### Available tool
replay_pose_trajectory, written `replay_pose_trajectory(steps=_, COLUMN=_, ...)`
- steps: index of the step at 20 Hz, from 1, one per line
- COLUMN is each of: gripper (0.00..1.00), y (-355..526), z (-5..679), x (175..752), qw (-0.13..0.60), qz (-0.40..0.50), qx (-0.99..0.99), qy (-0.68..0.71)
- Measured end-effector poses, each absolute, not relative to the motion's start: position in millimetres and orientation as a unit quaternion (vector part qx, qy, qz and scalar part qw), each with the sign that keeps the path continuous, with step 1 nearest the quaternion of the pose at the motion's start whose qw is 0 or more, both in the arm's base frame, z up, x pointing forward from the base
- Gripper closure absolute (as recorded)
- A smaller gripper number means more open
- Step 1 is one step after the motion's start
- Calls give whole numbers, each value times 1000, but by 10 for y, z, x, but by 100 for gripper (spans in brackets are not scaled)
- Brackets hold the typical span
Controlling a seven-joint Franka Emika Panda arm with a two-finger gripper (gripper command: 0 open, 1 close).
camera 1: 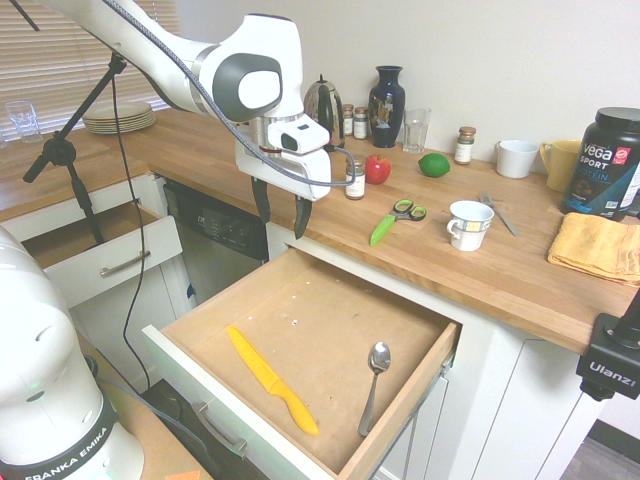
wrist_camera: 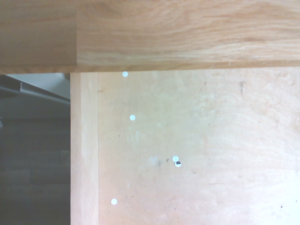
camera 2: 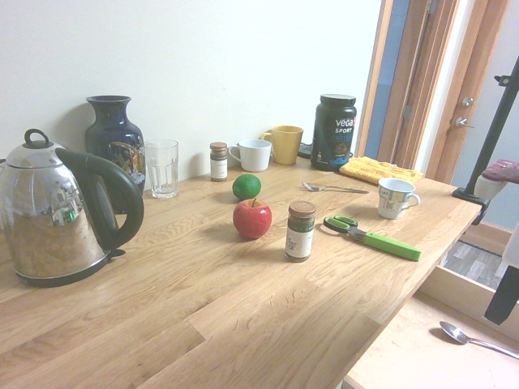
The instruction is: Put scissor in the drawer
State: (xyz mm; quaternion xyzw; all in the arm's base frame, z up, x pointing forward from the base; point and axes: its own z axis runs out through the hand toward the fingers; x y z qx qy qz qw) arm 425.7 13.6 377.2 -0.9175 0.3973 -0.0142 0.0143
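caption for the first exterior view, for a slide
Open gripper above the open drawer, with the green-sheathed scissors lying on the wooden counter

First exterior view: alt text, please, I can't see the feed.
The robot's open, empty gripper hangs near the counter edge, beside the green scissors lying on the wooden counter. Below, the wide drawer stands open, holding a yellow knife and a spoon. Behind the scissors are an apple and a lime.
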Motion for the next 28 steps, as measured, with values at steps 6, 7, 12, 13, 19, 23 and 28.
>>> replay_pose_trajectory(steps=6, gripper=0, y=45, z=3876, x=4508, qw=8, qz=-35, qx=-918, qy=394)
replay_pose_trajectory(steps=7, gripper=0, y=8, z=3890, x=4626, qw=6, qz=-36, qx=-918, qy=396)
replay_pose_trajectory(steps=12, gripper=0, y=-143, z=3916, x=5315, qw=2, qz=-32, qx=-914, qy=405)
replay_pose_trajectory(steps=13, gripper=0, y=-180, z=3921, x=5447, qw=1, qz=-31, qx=-912, qy=409)
replay_pose_trajectory(steps=19, gripper=0, y=-541, z=3907, x=6077, qw=-8, qz=-23, qx=-900, qy=436)
replay_pose_trajectory(steps=23, gripper=0, y=-650, z=3796, x=6354, qw=-11, qz=-17, qx=-896, qy=444)
replay_pose_trajectory(steps=28, gripper=0, y=-649, z=3650, x=6613, qw=-9, qz=-7, qx=-895, qy=447)
